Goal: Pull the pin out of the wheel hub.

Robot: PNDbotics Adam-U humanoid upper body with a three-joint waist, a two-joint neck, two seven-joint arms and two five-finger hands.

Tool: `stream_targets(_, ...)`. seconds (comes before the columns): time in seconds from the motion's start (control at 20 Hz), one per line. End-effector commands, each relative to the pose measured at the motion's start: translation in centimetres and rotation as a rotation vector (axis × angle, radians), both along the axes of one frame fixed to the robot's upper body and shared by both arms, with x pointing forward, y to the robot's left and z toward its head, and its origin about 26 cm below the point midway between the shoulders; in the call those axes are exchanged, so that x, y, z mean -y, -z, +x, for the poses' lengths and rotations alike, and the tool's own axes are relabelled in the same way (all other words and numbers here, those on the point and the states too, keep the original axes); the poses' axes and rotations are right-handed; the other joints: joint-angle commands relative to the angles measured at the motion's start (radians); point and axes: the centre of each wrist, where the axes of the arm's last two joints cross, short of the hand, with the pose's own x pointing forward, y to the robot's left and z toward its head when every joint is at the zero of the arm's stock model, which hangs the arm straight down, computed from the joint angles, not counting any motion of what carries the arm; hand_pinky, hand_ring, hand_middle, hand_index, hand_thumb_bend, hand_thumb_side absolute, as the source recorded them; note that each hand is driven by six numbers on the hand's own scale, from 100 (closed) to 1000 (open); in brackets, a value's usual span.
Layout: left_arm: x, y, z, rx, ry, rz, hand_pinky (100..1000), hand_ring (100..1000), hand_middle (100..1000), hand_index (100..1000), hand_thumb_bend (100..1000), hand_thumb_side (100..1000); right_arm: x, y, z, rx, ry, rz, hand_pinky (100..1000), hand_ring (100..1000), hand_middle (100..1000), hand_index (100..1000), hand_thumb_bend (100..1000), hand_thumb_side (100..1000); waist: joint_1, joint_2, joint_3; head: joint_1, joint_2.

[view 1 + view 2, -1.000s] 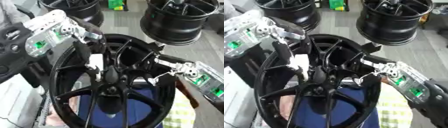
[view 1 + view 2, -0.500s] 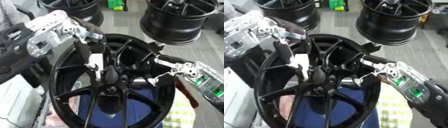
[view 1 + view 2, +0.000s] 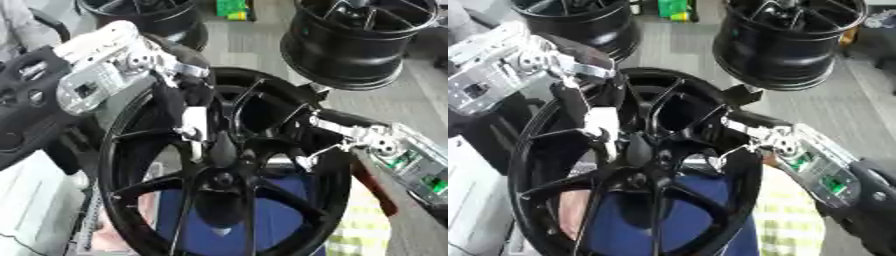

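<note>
The step in hand looks like the grasp itself: the fingers are closing on the pin and the pull has not clearly begun. Nearest the camera, a blue cloth (image 3: 289,210) and a yellow checked cloth (image 3: 785,210) lie under the black wheel hub (image 3: 219,177), which stands tilted with its spokes running out to the rim.

Just above the hub's centre, the left hand (image 3: 188,107) reaches down over the upper rim into the spokes. Its fingers are curled downward around a pale, upright piece that I take to be the pin (image 3: 194,125); the piece sits between the fingertips, touching them, with its lower end at a spoke just above the centre bore. Whether the pin is still seated in its hole I cannot tell.

On the other side, the right hand (image 3: 350,137) lies across the rim, its dark fingers (image 3: 328,119) hooked over the edge and a silver fingertip over the gap between two spokes, apparently steadying the wheel.

The next move, as I judge it, calls for drawing the left hand straight back along the pin's axis, up and away from the centre, while the right hand keeps the wheel from following.

Farther back stand 2 more black wheel rims (image 3: 363,40), well apart from the work.
</note>
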Motion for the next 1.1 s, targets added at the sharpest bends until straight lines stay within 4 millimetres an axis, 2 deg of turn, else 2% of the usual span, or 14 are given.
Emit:
stream_targets(0.05, -0.21, -1.04, 0.07, 0.029, -0.012, 0.003, 811, 714, 570, 743, 547, 355, -0.15, -0.44, -0.06, 0.014, -0.011, -0.003, 803, 695, 614, 710, 100, 201, -0.001, -0.01, 0.002, 0.004, -0.003)
stream_targets(0.45, -0.39, -0.42, 0.54, 0.035, -0.016, 0.022, 805, 697, 545, 727, 540, 327, -0.21, -0.41, -0.08, 0.014, -0.013, -0.001, 803, 695, 614, 709, 100, 204, -0.002, -0.008, 0.0, 0.004, -0.004)
stream_targets(0.75, -0.1, -0.75, 0.32, 0.047, -0.017, 0.012, 794, 619, 461, 647, 512, 248, -0.29, -0.39, -0.1, 0.015, -0.014, -0.001, 803, 695, 613, 709, 100, 202, -0.002, -0.008, 0.0, 0.004, -0.004)
stream_targets(0.95, -0.06, -0.83, 0.22, 0.055, -0.028, 0.011, 779, 555, 372, 566, 431, 100, -0.25, -0.4, -0.1, 0.018, -0.011, 0.0, 803, 694, 613, 709, 100, 206, -0.003, -0.008, 0.0, 0.005, -0.002)
stream_targets(1.1, -0.05, -0.97, 0.15, 0.063, -0.044, 0.008, 757, 499, 303, 487, 413, 100, -0.19, -0.36, -0.09, 0.019, -0.007, 0.0, 803, 694, 613, 709, 100, 204, -0.003, -0.008, 0.001, 0.006, 0.001)
